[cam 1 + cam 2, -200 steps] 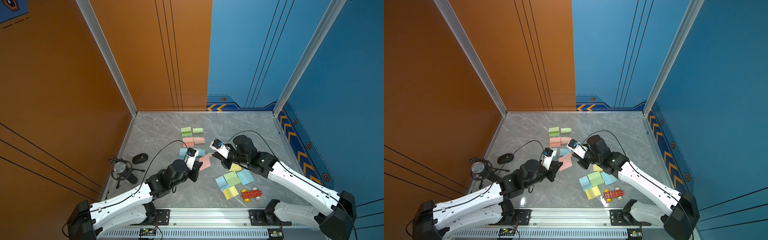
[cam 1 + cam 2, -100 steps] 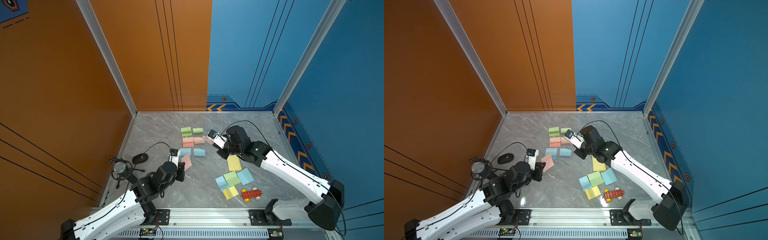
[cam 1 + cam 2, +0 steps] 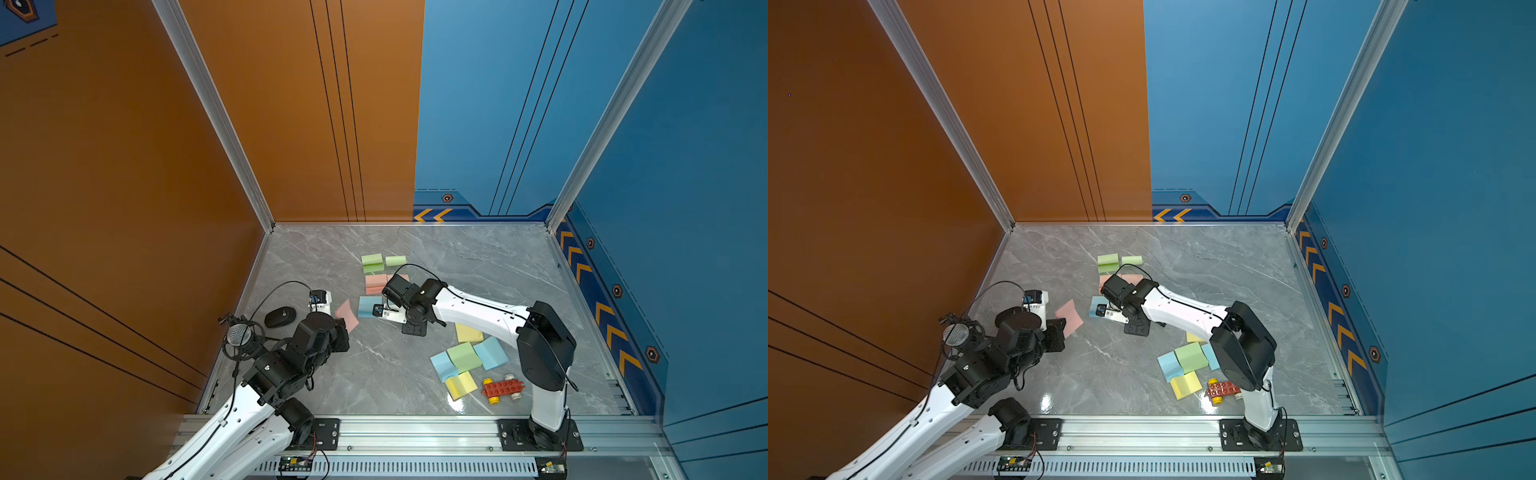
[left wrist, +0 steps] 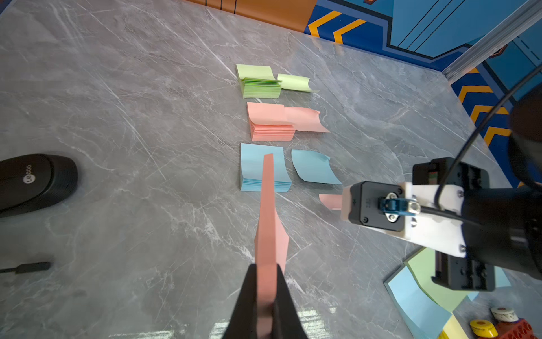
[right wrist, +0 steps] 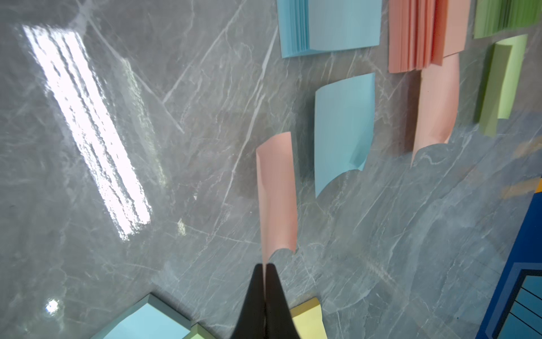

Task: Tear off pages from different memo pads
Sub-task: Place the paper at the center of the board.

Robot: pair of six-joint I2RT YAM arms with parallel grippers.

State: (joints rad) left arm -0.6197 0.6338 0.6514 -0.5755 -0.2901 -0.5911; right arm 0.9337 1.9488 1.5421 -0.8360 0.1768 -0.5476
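My left gripper (image 4: pixel 266 267) is shut on a thin pink memo pad (image 4: pixel 268 223), held edge-on above the table; in both top views the pad (image 3: pixel 347 315) (image 3: pixel 1070 318) hangs left of the rows. My right gripper (image 5: pixel 266 268) is shut on the corner of a loose pink page (image 5: pixel 277 193), low beside a curled blue page (image 5: pixel 343 129). Under the right wrist the fingers are hidden in both top views. Green (image 4: pixel 258 83), pink (image 4: pixel 269 121) and blue (image 4: pixel 262 167) memo pads lie in a column, a green page (image 4: pixel 294 82) and a pink page (image 4: pixel 306 119) beside them.
Several more pads, yellow (image 3: pixel 468 332), green (image 3: pixel 463 356) and blue (image 3: pixel 490 353), are piled at the front right next to a red toy car (image 3: pixel 502 388). A black mouse (image 3: pixel 280 318) and a microphone (image 3: pixel 239 334) sit at the left wall.
The two grippers have pulled apart. The left one carried the pink pad leftward. The right one swung with the pink page to the spot beside the blue page.
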